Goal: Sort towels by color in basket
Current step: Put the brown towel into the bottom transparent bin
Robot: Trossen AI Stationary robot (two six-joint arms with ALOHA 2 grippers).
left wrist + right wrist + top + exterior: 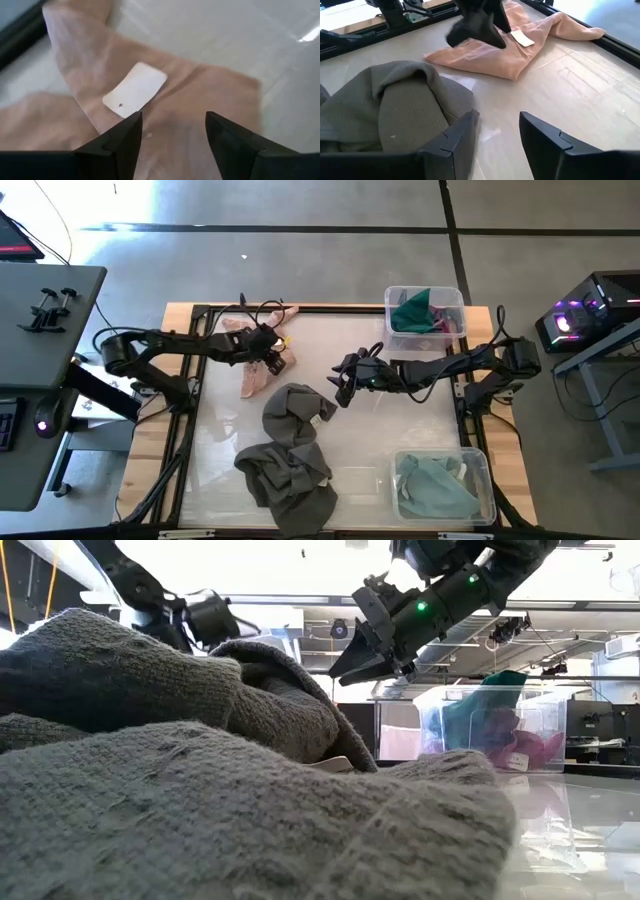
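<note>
A peach-pink towel (254,377) with a white label (135,90) lies flat on the table. My left gripper (277,360) hangs open just above it (172,131), one finger on either side of a flat stretch of the cloth. It also shows in the right wrist view (485,30). My right gripper (343,385) is open and raised over bare table (497,132), beside a dark grey towel (295,412). It appears high in the low view (365,658). A second grey towel (288,475) lies heaped near the table's near edge.
A clear bin (425,315) at the far right holds dark green and magenta towels. Another bin (442,485) at the near right holds a pale mint towel. One end of the peach-pink towel (240,323) lies by the far edge. A black frame (190,410) borders the table.
</note>
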